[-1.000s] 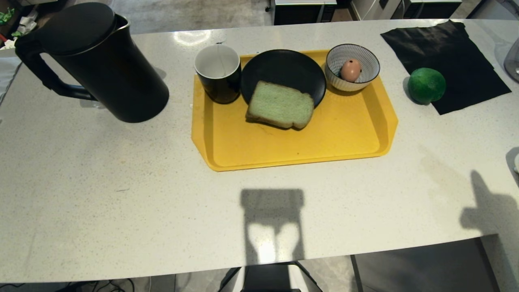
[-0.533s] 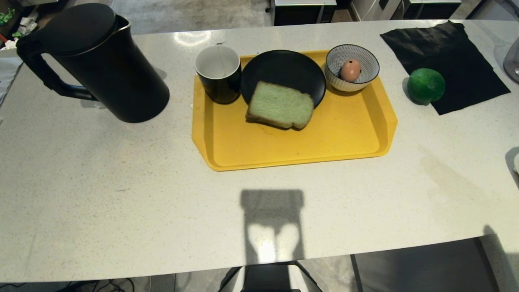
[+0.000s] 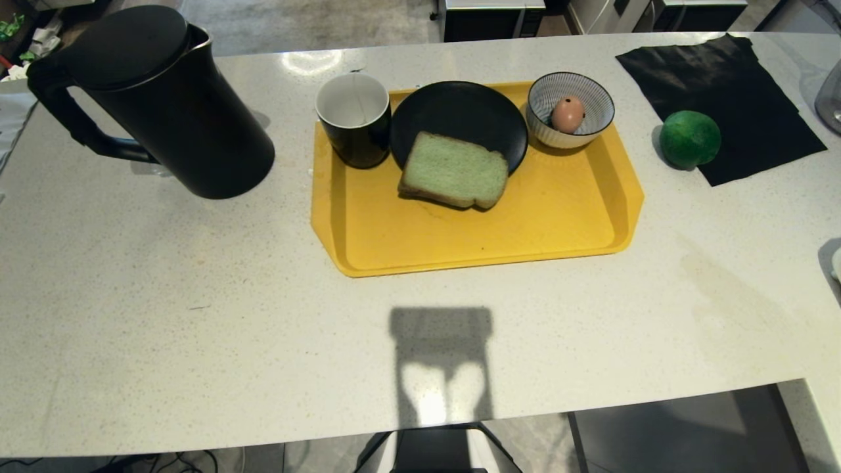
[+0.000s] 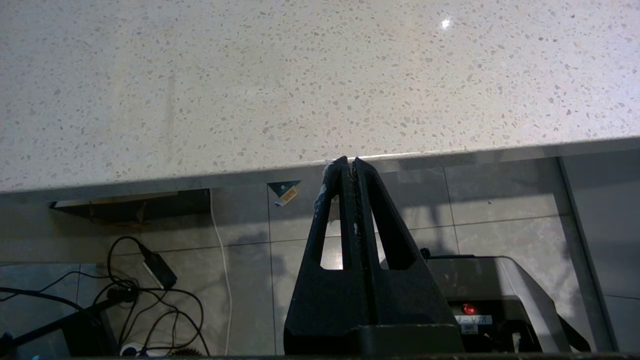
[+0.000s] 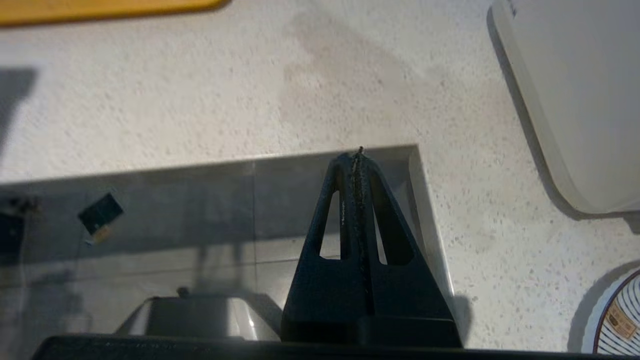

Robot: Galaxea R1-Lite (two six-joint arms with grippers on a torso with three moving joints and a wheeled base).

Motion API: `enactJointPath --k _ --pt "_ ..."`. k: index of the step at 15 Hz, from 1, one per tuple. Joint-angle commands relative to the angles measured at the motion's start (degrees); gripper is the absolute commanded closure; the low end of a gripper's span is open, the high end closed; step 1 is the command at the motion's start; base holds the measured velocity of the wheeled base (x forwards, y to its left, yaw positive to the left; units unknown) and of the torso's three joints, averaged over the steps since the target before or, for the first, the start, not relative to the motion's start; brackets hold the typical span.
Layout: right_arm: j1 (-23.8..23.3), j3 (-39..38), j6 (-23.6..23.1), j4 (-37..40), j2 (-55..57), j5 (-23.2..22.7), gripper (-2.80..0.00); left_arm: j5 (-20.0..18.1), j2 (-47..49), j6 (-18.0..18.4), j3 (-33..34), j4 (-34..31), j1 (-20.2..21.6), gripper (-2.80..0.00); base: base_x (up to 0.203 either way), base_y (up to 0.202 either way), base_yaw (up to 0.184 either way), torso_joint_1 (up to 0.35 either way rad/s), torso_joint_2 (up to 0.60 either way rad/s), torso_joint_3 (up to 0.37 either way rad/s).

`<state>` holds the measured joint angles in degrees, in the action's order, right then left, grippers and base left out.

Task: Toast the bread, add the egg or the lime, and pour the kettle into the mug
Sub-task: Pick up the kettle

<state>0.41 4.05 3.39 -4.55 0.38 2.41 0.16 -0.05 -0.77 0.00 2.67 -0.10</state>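
Neither tool appears in the head view. From its own wrist camera, the left tool (image 4: 349,161) is clenched on nothing, its 2 black fingers pressed flat together, tip level with the near edge of the bench (image 4: 300,90) and hanging over tiled floor (image 4: 500,220) strewn with cables (image 4: 150,280). The right tool (image 5: 358,152) is likewise clenched and empty, poised at the inner corner of a notch in the bench edge; the view there is soft, and a white appliance (image 5: 575,100) and a striped dish (image 5: 620,320) are both cut off at the frame's border.

On the speckled pale bench, a yellow tray (image 3: 473,230) carries the mug (image 3: 355,118) at its far left corner, a black plate (image 3: 460,118) beside it, and a blue-and-white striped bowl (image 3: 594,98) at the far right. The bread (image 3: 454,169) lies half on the plate's near rim, half on the tray. The egg (image 3: 568,113) sits inside the bowl. The kettle (image 3: 158,98) stands left of the tray, lid on, handle turned away from it. The lime (image 3: 690,139) rests right of the tray at the edge of a black cloth (image 3: 723,85). A clear object at the far right border is too cropped to identify. Dark cabinets and floor lie beyond the bench.
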Motion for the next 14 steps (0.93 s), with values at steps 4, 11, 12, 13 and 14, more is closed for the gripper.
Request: enactJointPath --k 4,11,12,13,14 --pt "0.02 -4.13 -7.23 3.02 -0.29 -1.59 0.0 0.02 -0.04 -0.02 0.88 0.05 0.01 0.0 0.0 0.0 0.0 0.0 0.0 0.0" --pt "0.03 -4.05 -7.43 4.64 -0.29 -2.59 0.0 0.02 -0.04 -0.02 0.88 0.05 0.01 0.0 0.0 0.0 0.0 0.0 0.0 0.0" --pt "0.03 -4.05 -6.67 4.64 -0.29 -2.56 0.0 0.02 -0.04 -0.02 0.88 0.05 0.01 0.0 0.0 0.0 0.0 0.0 0.0 0.0" --pt "0.02 -4.07 -5.88 4.64 -0.29 -2.59 0.0 0.02 -0.04 -0.02 0.88 0.05 0.01 0.0 0.0 0.0 0.0 0.0 0.0 0.0" --pt "0.02 -4.11 -5.98 4.66 -0.29 -2.42 0.0 0.02 -0.04 -0.02 0.88 0.05 0.01 0.0 0.0 0.0 0.0 0.0 0.0 0.0"
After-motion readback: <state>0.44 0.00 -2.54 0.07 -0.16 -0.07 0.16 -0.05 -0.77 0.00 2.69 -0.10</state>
